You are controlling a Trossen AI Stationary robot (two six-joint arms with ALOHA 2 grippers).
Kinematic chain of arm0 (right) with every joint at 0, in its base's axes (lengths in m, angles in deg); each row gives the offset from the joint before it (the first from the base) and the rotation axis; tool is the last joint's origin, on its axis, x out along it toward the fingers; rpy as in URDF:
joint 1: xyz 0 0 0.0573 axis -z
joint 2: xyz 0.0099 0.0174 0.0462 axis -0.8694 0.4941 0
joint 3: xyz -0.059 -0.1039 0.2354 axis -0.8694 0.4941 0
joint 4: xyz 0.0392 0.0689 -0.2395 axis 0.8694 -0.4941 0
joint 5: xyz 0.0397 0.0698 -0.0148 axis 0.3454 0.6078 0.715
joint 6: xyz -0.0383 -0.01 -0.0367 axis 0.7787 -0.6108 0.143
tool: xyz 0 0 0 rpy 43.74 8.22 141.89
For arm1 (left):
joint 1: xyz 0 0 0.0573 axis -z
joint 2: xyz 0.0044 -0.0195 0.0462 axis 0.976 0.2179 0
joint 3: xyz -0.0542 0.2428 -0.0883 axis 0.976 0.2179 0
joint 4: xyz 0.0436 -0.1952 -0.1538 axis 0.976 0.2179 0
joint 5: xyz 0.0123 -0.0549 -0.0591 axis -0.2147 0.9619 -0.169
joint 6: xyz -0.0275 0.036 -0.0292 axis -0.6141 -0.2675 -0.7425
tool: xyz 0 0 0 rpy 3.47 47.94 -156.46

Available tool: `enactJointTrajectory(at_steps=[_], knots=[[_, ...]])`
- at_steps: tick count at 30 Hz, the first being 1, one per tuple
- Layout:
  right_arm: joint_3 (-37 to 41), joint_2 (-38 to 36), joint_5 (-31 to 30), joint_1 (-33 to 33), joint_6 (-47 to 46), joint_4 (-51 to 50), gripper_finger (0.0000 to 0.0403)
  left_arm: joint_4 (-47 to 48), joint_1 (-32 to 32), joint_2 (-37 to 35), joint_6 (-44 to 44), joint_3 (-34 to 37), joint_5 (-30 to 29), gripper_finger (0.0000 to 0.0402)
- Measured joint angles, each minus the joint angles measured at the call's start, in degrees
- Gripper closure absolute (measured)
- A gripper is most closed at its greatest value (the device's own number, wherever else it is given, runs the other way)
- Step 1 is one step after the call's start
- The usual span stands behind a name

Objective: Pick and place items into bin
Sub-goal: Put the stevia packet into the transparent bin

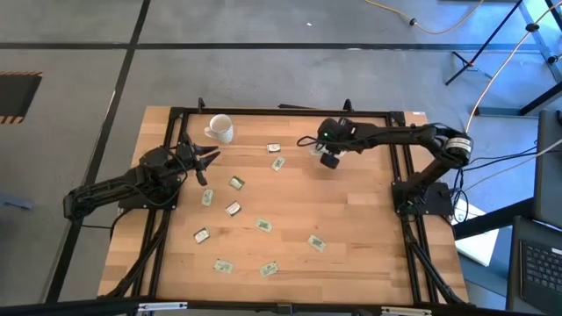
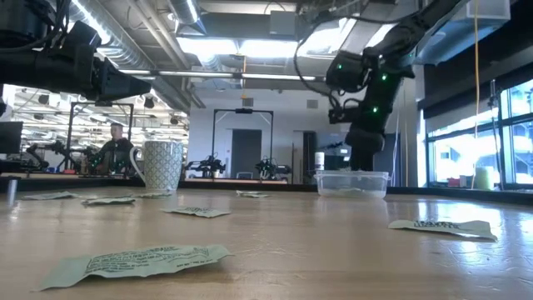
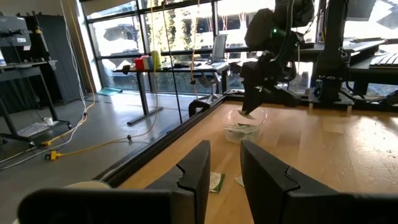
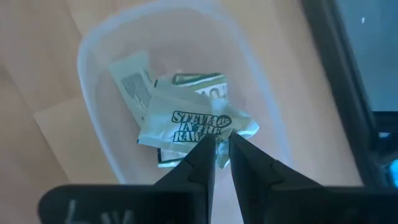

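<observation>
The small flat paper packets (image 1: 234, 209) are pale green and white, and the one (image 4: 186, 121) over the bin carries dark printed letters on white. The shallow plastic bin (image 4: 99, 99) is clear with a faint pink tone. The ceramic mug (image 2: 161, 165) is white with a fine dotted pattern. The wooden worktop (image 1: 351, 219) is light brown inside a black frame. Both hands, left (image 1: 209, 162) and right (image 1: 329, 161), are black.

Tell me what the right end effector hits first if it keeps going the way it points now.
Probably nothing new: the right end effector points down into the clear bin and appears to pinch a Stevia In The Raw packet. Straight ahead lie the other packets in the bin, then its floor; the depth is unclear.
</observation>
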Motion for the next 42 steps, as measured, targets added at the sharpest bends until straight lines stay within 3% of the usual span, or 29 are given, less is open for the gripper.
enactJointTrajectory(at_steps=[10,20,23,31,42], knots=[[0.0,0.9,0.0,0.0,-1.3,0.4,0.0350,0.0,0.0,0.0,0.0,0.0,0.0,0.0320],[0.0,-1.4,0.0,0.0,-2.8,1.4,0.0281,0.0,0.0,0.0,0.0,0.0,0.0,0.0320],[0.0,-2.6,1.7,-0.5,-2.7,4.6,0.0274,0.0,0.0,0.0,0.0,0.0,0.0,0.0320],[-0.1,-2.2,16.1,-4.2,-1.5,19.6,0.0273,0.0,0.0,0.0,0.0,0.0,0.0,0.0320],[-0.1,6.5,17.4,-8.5,-2.9,35.7,0.0273,0.0,0.0,0.0,0.0,0.0,0.0,0.0320]])
